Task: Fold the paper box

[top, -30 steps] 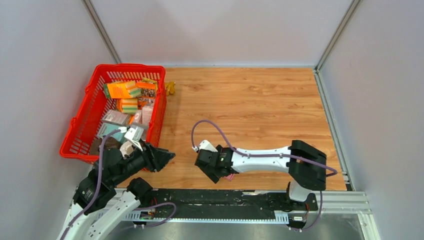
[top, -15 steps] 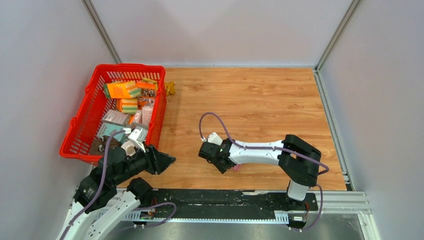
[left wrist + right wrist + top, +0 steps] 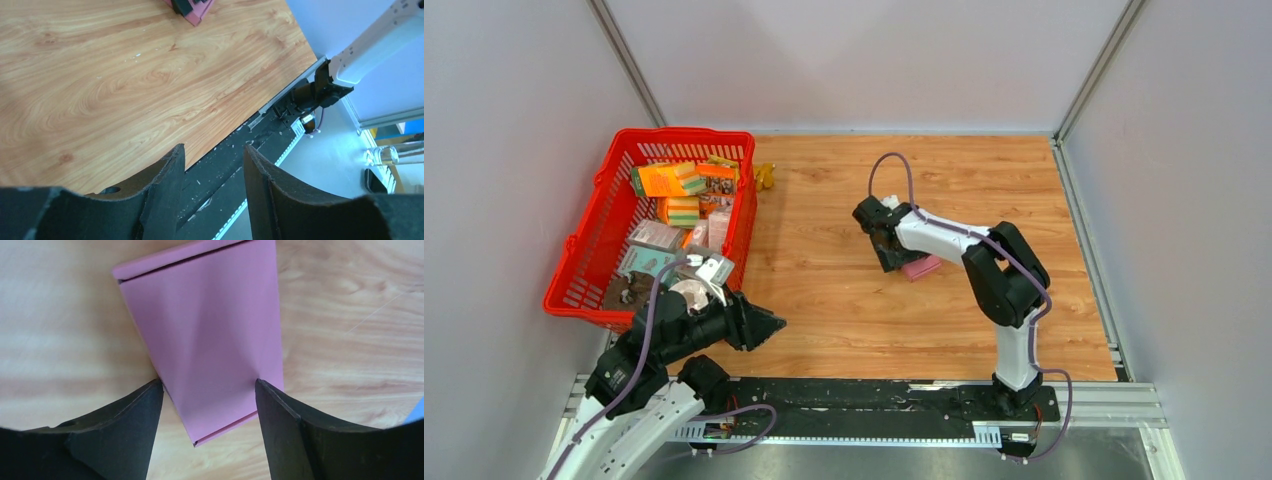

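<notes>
The paper box (image 3: pixel 923 266) is a small closed pink cardboard box lying near the middle of the wooden table. In the right wrist view the paper box (image 3: pixel 210 335) fills the space between my fingers, and the left fingertip (image 3: pixel 156 387) is at one of its long sides, the right one over its top face. My right gripper (image 3: pixel 901 262) is shut on it, with the arm stretched far forward. My left gripper (image 3: pixel 771 324) hovers at the near left, open, with nothing between its fingers (image 3: pixel 212 150). A corner of the paper box (image 3: pixel 192 12) shows at the top edge of the left wrist view.
A red plastic basket (image 3: pixel 594 215) with several printed packages (image 3: pixel 669 180) stands at the left. A small yellow object (image 3: pixel 765 177) lies by its far right corner. A black rail (image 3: pixel 874 395) runs along the near edge. Walls close in the table's other sides.
My right arm has swung from the near edge out to mid-table, taking the pink box along with it. My left gripper has shifted slightly right.
</notes>
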Motion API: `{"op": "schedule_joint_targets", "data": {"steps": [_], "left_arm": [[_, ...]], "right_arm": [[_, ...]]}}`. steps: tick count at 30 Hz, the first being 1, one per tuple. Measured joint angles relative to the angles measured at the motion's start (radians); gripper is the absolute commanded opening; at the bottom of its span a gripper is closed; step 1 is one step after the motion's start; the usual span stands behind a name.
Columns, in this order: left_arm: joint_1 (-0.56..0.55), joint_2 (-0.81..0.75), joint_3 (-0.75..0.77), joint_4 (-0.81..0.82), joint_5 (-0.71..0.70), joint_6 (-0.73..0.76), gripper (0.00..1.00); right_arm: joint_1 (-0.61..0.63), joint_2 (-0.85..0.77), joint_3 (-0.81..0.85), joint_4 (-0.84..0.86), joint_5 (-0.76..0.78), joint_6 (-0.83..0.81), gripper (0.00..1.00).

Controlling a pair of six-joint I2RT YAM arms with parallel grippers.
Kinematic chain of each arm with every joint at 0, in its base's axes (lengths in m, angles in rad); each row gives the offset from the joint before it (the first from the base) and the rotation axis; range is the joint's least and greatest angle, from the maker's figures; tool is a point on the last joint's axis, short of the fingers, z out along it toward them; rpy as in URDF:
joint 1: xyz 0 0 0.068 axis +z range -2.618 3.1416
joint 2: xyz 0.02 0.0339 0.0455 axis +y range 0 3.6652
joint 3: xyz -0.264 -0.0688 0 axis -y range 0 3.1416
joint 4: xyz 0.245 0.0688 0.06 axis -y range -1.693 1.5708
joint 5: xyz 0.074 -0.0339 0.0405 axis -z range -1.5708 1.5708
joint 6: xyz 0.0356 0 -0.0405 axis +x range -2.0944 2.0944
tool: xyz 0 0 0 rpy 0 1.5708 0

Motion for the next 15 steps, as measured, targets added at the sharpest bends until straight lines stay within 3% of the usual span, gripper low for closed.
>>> {"op": "schedule_joint_targets", "data": {"steps": [7, 9, 15], "left_arm": [[0.000, 0.019, 0.000, 0.029, 0.045, 0.048, 0.60], [0.000, 0.036, 0.004, 0.025, 0.045, 0.067, 0.73], [0.000, 0.063, 0.049, 0.011, 0.047, 0.101, 0.74]], "right_arm": [[-0.181, 0.137, 0.190, -0.027, 0.079, -0.099, 0.73], [-0.219, 0.182, 0.253, -0.031, 0.110, -0.130, 0.73], [-0.315, 0.279, 0.390, -0.032, 0.168, -0.220, 0.73]]}}
